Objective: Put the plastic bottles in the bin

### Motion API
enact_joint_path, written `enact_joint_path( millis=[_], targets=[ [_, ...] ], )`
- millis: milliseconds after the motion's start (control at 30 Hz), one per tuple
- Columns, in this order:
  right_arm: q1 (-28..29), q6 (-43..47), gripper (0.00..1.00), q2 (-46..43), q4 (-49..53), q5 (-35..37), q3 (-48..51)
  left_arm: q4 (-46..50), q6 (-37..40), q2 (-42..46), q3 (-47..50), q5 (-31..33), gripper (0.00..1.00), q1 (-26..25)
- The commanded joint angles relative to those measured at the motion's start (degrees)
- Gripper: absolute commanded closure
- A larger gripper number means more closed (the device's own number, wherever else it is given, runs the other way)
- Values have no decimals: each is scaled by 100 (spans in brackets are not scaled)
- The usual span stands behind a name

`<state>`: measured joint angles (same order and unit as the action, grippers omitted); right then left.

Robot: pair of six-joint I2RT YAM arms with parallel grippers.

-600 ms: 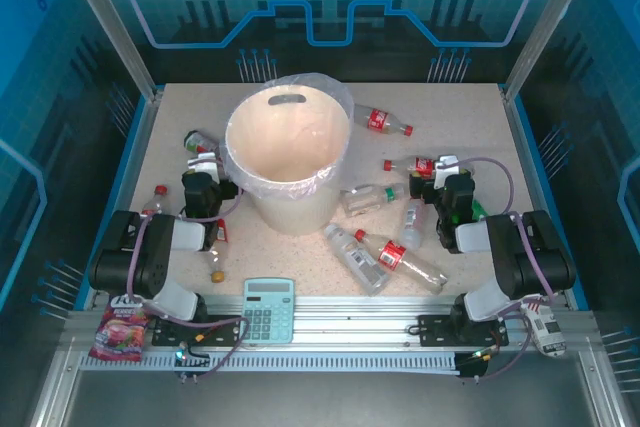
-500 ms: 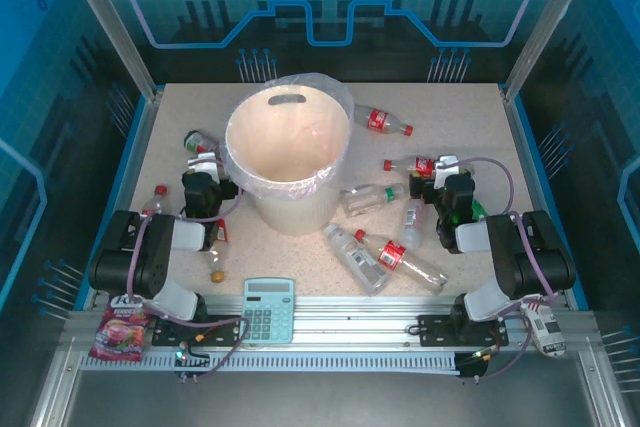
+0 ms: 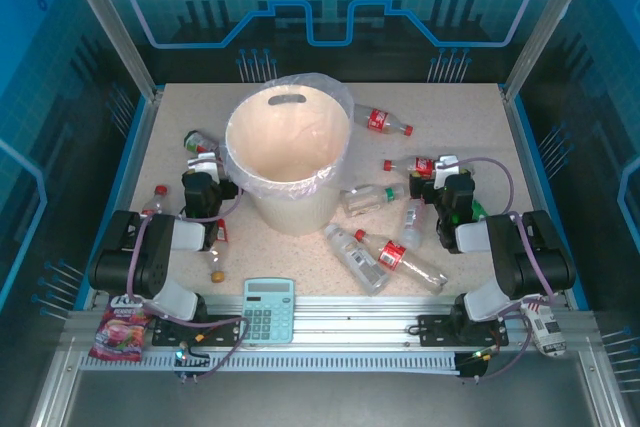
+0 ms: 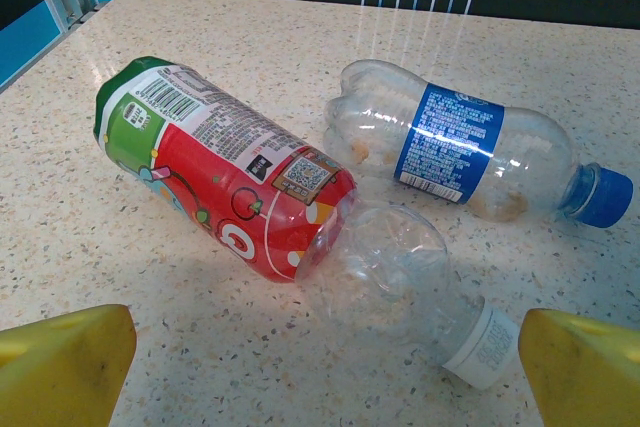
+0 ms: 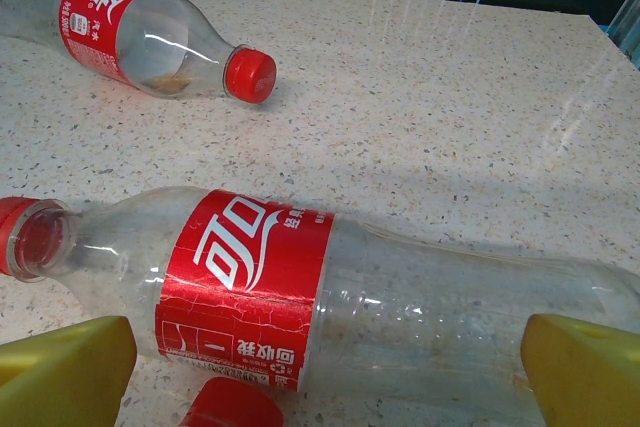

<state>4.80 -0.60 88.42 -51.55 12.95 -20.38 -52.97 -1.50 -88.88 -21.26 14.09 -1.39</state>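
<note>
The cream bin (image 3: pixel 290 212) stands upright on the speckled bench (image 3: pixel 470 122), with plastic bottles (image 3: pixel 385 121) lying scattered around it and bare surface beyond them to the far edge. The left gripper (image 4: pixel 320 372) has its jaws spread wide and empty before a white-capped red-and-green-labelled bottle (image 4: pixel 225 192) showing a barcode and QR code, with a blue-labelled bottle (image 4: pixel 470 142) just behind. The right gripper (image 5: pixel 325 377) has its jaws equally wide and empty, flanking a red-capped bottle in Chinese Coca-Cola script (image 5: pixel 300 287); another bottle's red cap (image 5: pixel 230 407) lies beside it and a red-capped Coca-Cola bottle (image 5: pixel 130 32) lies apart.

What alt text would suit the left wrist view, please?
Two clear bottles lie sideways on a speckled table: a white-capped red-labelled bottle nearer, a blue-capped bottle behind. The open left end effector's yellow fingertips fill the bottom corners.
</note>
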Motion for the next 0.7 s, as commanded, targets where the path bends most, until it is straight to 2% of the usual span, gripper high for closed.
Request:
enact_joint_path(
  millis=[0, 433, 533, 667],
  targets=[
    [-15, -64, 0, -10, -205, -51, -117, -157, -37, 11, 37, 68, 1, -28],
    [-26, -86, 0, -28, -200, -59, -128, -199, -80, 186, 113, 186, 1, -26],
    [-32, -45, 0, -601, 656, -132, -337, 338, -255, 1234, 317, 458, 1, 19],
    [-14, -156, 0, -1668, 2801, -250, -1066, 2699, -483, 3125, -179, 993, 1, 118]
  ],
)
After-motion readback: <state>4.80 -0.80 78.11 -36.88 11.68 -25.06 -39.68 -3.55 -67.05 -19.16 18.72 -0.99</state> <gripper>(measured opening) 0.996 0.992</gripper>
